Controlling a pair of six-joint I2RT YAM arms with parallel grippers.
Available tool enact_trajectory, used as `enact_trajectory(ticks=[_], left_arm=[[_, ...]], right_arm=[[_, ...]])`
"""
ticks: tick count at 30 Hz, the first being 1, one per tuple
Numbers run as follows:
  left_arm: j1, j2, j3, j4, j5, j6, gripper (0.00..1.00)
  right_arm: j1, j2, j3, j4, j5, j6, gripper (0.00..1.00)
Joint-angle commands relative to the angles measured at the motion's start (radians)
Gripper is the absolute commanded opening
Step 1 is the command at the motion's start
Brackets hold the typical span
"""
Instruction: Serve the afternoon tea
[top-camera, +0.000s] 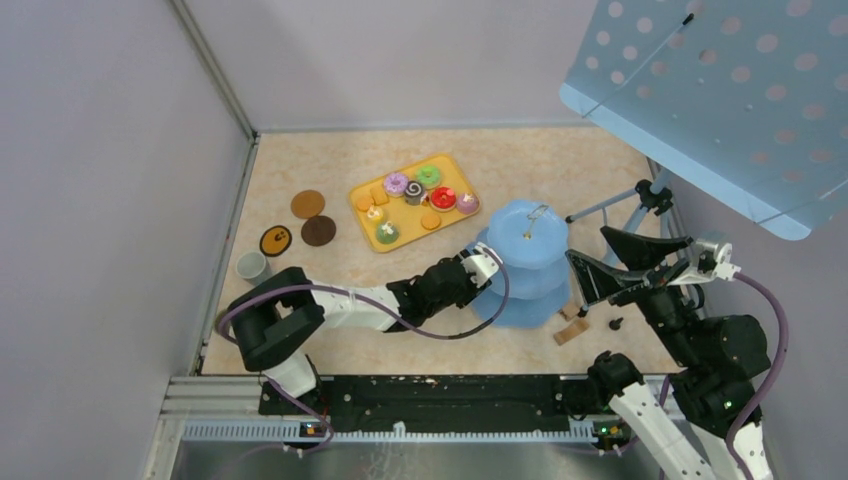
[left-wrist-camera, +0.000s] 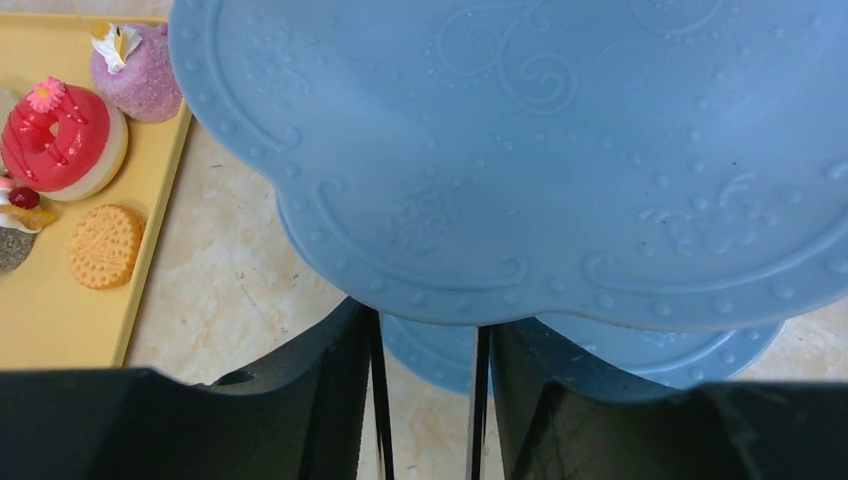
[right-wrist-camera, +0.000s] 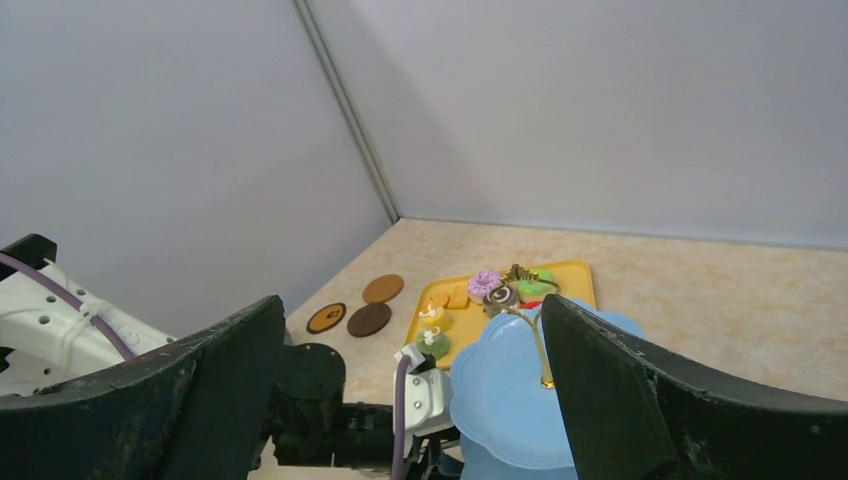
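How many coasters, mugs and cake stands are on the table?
Coasters: 3
Mugs: 1
Cake stands: 1
Total: 5

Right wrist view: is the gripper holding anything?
No, the right gripper is wide open, with nothing between its jaws.

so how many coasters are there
3, left of the yellow tray: a light brown coaster farthest back, a dark brown coaster beside it, an orange-rimmed coaster by the mug.
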Motion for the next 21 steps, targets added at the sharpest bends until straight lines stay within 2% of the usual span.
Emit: enact_trajectory(ticks=[1, 21], left_arm=[[0.013, 0.009, 0.04, 0.075, 0.017, -0.006, 0.51], [0.037, -0.107, -0.008, 0.007, 0.074, -0.023, 0.62]], right_arm=[[-0.008, -0.01, 0.018, 0.005, 0.002, 0.004, 0.98], [-0.009, -0.013, -0.012, 0.027, 0.0, 0.006, 0.97]])
